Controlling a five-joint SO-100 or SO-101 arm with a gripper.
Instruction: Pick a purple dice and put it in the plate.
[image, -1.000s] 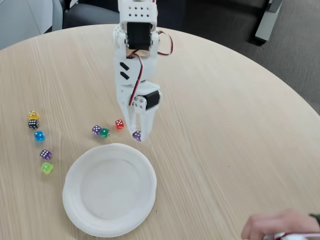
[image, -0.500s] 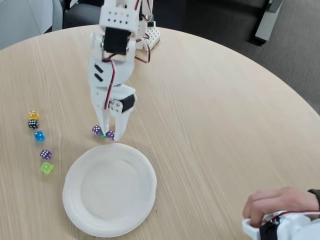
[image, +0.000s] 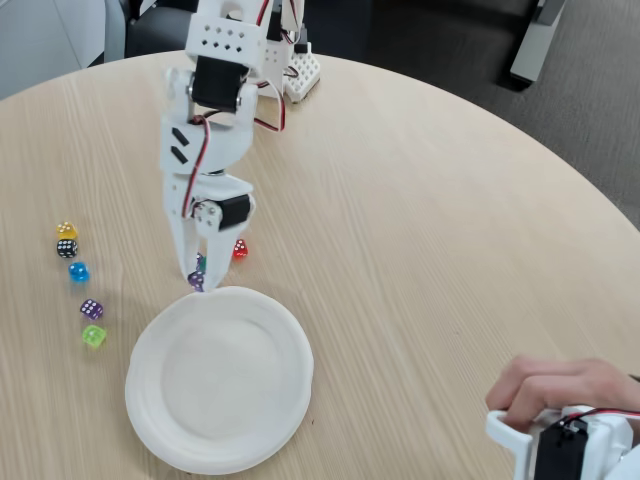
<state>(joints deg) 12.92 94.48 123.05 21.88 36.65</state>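
My white gripper (image: 198, 284) hangs fingers-down at the far rim of the white paper plate (image: 232, 392), shut on a small purple dice (image: 196, 279) between its fingertips. The dice sits just at the plate's upper-left edge, slightly above the table. Another purple dice (image: 91, 309) lies on the wood to the left of the plate. The arm rises from its base at the table's far side.
Loose dice lie left of the plate: yellow (image: 67, 229), black (image: 66, 248), blue (image: 78, 271) and lime green (image: 94, 336). A red die (image: 240, 249) rests just right of the gripper. A person's hand (image: 560, 385) holds a white device at the bottom right.
The arm swung left, carrying the purple dice from right of the red die to the plate's far rim. The person's hand shifted slightly at the bottom right.
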